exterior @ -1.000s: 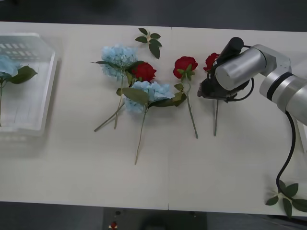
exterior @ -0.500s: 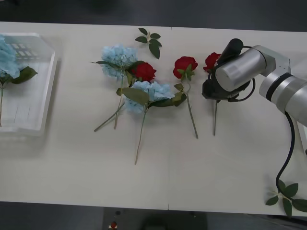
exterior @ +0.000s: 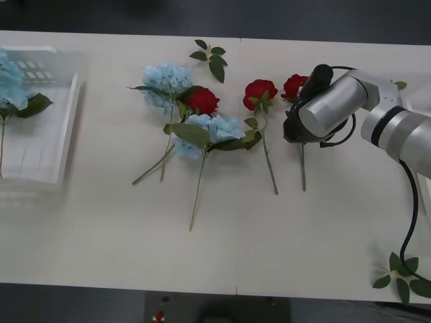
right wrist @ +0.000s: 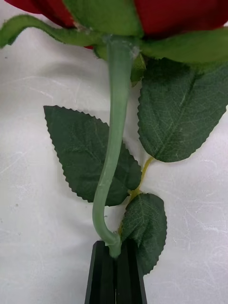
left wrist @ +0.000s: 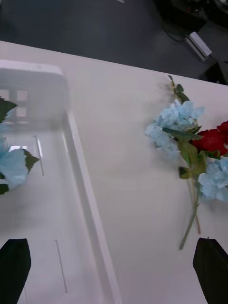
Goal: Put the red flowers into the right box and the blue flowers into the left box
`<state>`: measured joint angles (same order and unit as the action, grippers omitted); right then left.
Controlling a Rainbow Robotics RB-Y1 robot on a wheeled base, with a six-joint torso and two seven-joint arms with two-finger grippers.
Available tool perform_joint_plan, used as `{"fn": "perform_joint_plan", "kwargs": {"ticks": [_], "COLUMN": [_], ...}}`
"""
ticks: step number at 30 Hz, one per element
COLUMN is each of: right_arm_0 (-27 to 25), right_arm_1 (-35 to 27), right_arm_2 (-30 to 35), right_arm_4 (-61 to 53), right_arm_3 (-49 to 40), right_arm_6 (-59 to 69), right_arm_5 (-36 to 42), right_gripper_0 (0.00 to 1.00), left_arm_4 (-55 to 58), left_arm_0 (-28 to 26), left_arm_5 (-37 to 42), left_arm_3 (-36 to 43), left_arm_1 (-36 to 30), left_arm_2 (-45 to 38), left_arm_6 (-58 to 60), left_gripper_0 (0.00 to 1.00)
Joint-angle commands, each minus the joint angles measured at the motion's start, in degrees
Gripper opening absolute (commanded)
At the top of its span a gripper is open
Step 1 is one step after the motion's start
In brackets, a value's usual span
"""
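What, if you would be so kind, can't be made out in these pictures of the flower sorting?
- The right gripper: the arm's own silver wrist covers it in the front view; the right wrist view shows its black fingers shut on a red rose's stem.
- That rose's bloom: cut off by the right wrist view's edge.
- The left box: cut by the front view's edge, so how many blue flowers it holds is unclear.

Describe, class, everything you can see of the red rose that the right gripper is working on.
The rose lies flat on the table, rightmost of the red ones, apart from its neighbours. It looks artificial: a dark red bloom, green sepals, and a thin pale green stem that bends before running toward the near edge. Three serrated dark green leaves branch off beside the stem. The right gripper has its black jaws shut on the stem just below the leaves.
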<state>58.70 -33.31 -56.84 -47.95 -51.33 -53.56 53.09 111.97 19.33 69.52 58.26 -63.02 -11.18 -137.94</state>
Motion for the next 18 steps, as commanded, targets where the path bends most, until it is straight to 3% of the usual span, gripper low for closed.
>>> {"fn": "perform_joint_plan", "kwargs": {"ticks": [1, 10, 18], "right_arm_0": [0.45, 6.69, 13.20], "right_arm_1": [-3.26, -11.96, -23.21], "right_arm_2": [0.15, 0.24, 0.24], "right_arm_4": [-2.41, -13.31, -23.07], "right_arm_3": [-1.58, -8.44, -13.01], "right_arm_6": [1.44, 0.03, -2.87], "right_arm_5": [0.09, 9.84, 21.09], "right_gripper_0": [0.00, 0.00, 0.00], "left_arm_4": [0.80, 0.80, 0.80], "left_arm_0": [0.79, 5.28, 9.50], "left_arm_5": [0.44, -3.78, -15.20], "left_arm_3": [5.29, 7.75, 8.54], "left_arm_1": [2.47, 8.35, 12.84], "left_arm_2": [0.02, 5.73, 14.78], "left_arm_6": [-0.67, 0.03, -0.05], "left_gripper_0": [1.00, 1.00, 1.00]}}
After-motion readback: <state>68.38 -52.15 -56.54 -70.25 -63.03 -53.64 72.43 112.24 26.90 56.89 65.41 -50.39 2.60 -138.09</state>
